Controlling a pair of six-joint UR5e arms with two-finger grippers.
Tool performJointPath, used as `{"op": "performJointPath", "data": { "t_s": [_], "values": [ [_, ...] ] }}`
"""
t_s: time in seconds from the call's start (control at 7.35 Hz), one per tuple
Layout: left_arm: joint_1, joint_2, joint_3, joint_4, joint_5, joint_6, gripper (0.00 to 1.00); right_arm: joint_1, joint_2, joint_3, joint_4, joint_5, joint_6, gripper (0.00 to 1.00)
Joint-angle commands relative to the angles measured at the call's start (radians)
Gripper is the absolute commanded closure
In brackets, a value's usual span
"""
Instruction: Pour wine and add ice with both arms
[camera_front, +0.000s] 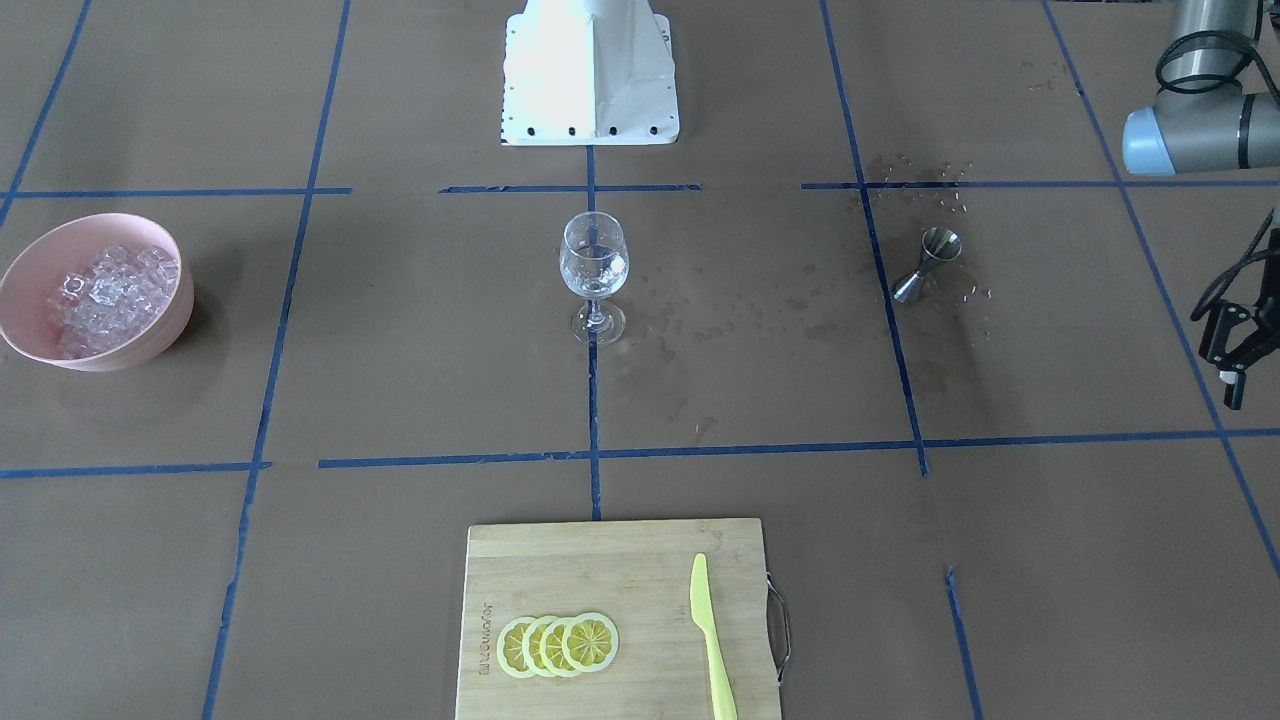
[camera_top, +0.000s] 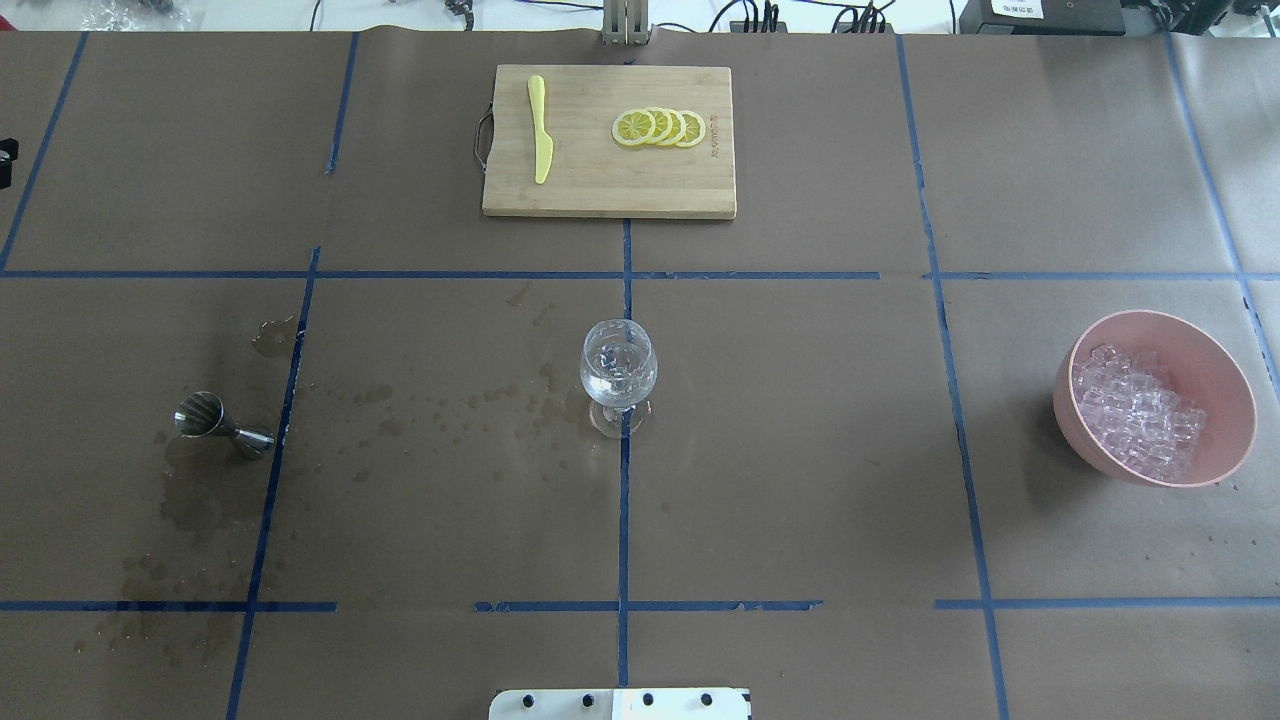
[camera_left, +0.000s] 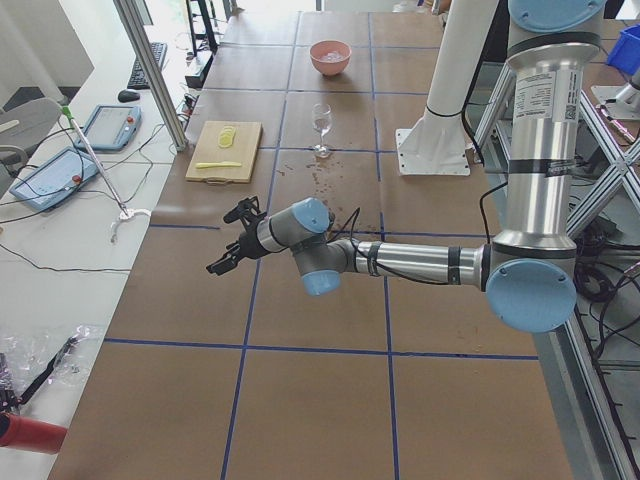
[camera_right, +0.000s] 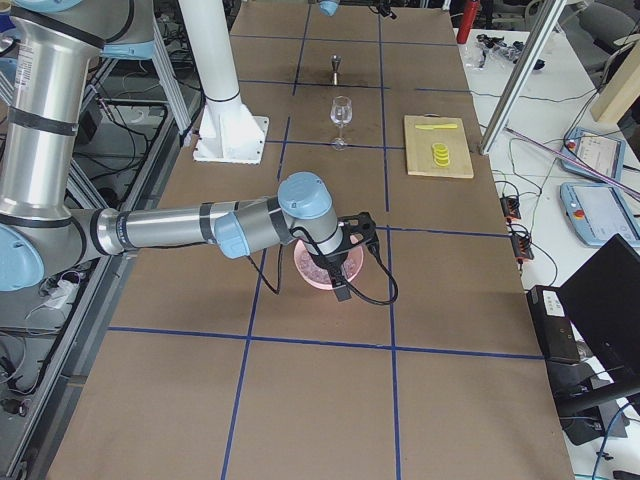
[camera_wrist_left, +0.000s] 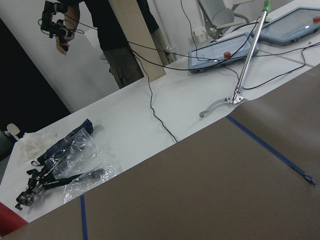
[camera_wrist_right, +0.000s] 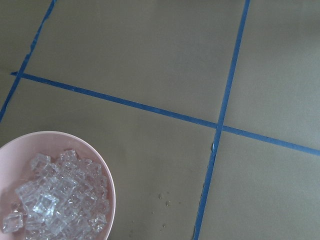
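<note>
A stemmed wine glass (camera_front: 594, 270) (camera_top: 618, 375) stands upright at the table's middle, and a little clear wine shows in its bowl. Clear ice cubes (camera_front: 110, 295) (camera_top: 1140, 415) (camera_wrist_right: 50, 200) fill a pink bowl (camera_top: 1225, 380) (camera_front: 30, 260). A steel jigger (camera_front: 925, 265) (camera_top: 222, 425) stands among wet spots. My left gripper (camera_front: 1235, 350) (camera_left: 228, 240) hovers open and empty past the jigger, over the table. My right gripper (camera_right: 345, 285) hangs beside the pink bowl (camera_right: 315, 272), seen only from the side. It is open.
A bamboo cutting board (camera_top: 600, 190) (camera_front: 600, 560) carries lemon slices (camera_top: 660, 127) and a yellow knife (camera_top: 540, 130). The white base pedestal (camera_front: 590, 70) sits behind the glass. Beyond the left end are tablets (camera_wrist_left: 230, 47), cables and a standing person (camera_wrist_left: 115, 30).
</note>
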Motion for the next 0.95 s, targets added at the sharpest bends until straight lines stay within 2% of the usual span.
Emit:
{"op": "performJointPath", "data": {
  "t_s": [0.0, 0.14, 0.27, 0.41, 0.54, 0.68, 0.82],
  "values": [
    [-0.204, -0.027, -0.011, 0.347, -0.332, 0.002, 0.00, 0.000, -0.011, 0.001, 0.000, 0.000, -0.001, 0.00],
    [-0.284, -0.019, -0.012, 0.417, -0.440, 0.015, 0.00, 0.000, -0.013, -0.001, 0.000, 0.000, -0.001, 0.00],
    [-0.297, 0.014, -0.008, 0.468, -0.456, 0.025, 0.00, 0.000, -0.014, -0.001, 0.000, 0.000, 0.002, 0.00],
    [-0.301, 0.027, -0.018, 0.571, -0.475, 0.026, 0.00, 0.000, -0.017, -0.001, 0.000, 0.000, 0.004, 0.00],
    [-0.308, 0.030, -0.021, 0.683, -0.607, 0.028, 0.00, 0.000, -0.017, 0.001, 0.000, 0.002, 0.010, 0.00],
    [-0.310, 0.070, -0.034, 0.715, -0.710, 0.029, 0.00, 0.000, -0.019, 0.004, 0.000, 0.005, 0.015, 0.00],
    [-0.310, 0.134, -0.100, 0.711, -0.717, 0.088, 0.00, 0.000, -0.021, 0.005, 0.000, 0.005, 0.015, 0.00]
  ]
}}
